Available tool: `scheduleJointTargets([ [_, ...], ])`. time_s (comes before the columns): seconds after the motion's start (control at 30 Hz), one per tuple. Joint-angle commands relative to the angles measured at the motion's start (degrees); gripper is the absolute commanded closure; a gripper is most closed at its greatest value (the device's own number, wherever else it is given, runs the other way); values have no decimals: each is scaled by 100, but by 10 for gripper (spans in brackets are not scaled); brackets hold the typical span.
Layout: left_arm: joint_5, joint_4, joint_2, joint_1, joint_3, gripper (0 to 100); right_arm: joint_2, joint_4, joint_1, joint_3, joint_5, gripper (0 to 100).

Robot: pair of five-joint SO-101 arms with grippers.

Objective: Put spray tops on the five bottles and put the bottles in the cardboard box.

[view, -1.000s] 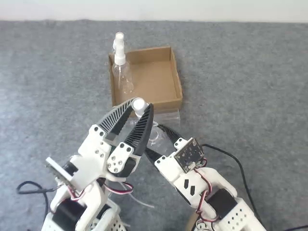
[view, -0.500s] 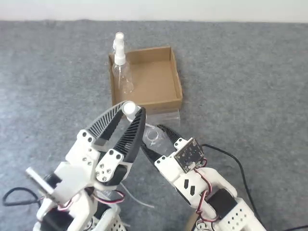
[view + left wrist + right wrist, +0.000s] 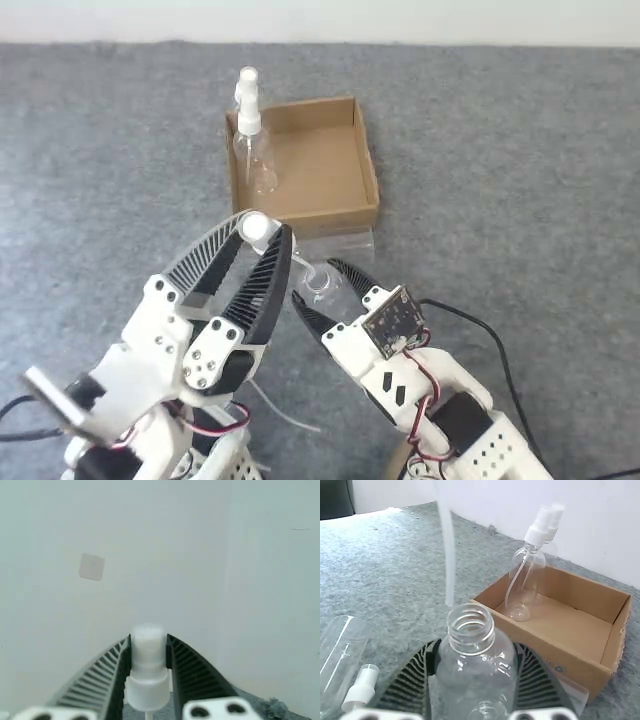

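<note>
My left gripper (image 3: 258, 232) is shut on a white spray top (image 3: 254, 227), held high above the carpet. Its thin dip tube (image 3: 447, 545) hangs down, the tip just beside the open neck of a clear bottle (image 3: 470, 625). In the left wrist view the spray top (image 3: 148, 667) sits between the ribbed fingers (image 3: 112, 680). My right gripper (image 3: 316, 283) is shut on that bare clear bottle (image 3: 322, 290), held upright in front of the cardboard box (image 3: 330, 165). A capped bottle (image 3: 250, 135) stands in the box's far left corner, with a second one (image 3: 247, 80) right behind it.
In the right wrist view another bare bottle (image 3: 340, 650) and a loose spray top (image 3: 362, 687) lie on the grey carpet near that gripper. A clear bottle lies against the box's front wall.
The left gripper has swung left and towards the near side with the spray top. The right gripper and its bottle have kept still.
</note>
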Motion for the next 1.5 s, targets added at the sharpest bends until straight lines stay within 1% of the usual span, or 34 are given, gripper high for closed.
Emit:
scheduleJointTargets([
  [0.0, 35, -35, -97, 53, -207, 987, -110, 31, -40, 114, 53, 985],
  [0.13, 35, -114, -88, 53, -57, 987, -110, 31, -48, 114, 53, 985],
  [0.27, 35, -624, -88, 62, 532, 987, -110, 31, -48, 114, 53, 985],
  [0.33, 35, -738, -88, 62, 725, 987, -110, 31, -31, 114, 53, 985],
  [0.47, -9, -624, -88, 264, 778, 987, -119, 163, -31, 114, 53, 985],
  [0.57, -281, -457, -88, 387, 778, 987, -119, 171, -31, 114, 53, 985],
  [0.8, -378, 62, -88, 387, 787, 987, -127, 171, -4, 114, 53, 985],
  [0.9, -404, 299, -88, 378, 840, 987, -127, 136, 154, 105, 26, 985],
  [0.93, -510, 325, -88, 378, 892, 987, -127, 136, 198, 105, 18, 985],
  [1.03, -756, 316, -88, 237, 1112, 987, -127, 136, 215, 105, 18, 985],
  [1.27, -765, -35, -88, -211, 1481, 987, -127, 154, 215, 105, 18, 985],
  [1.47, -756, -44, -88, -167, 1578, 987, -127, 180, 224, 105, 53, 985],
])
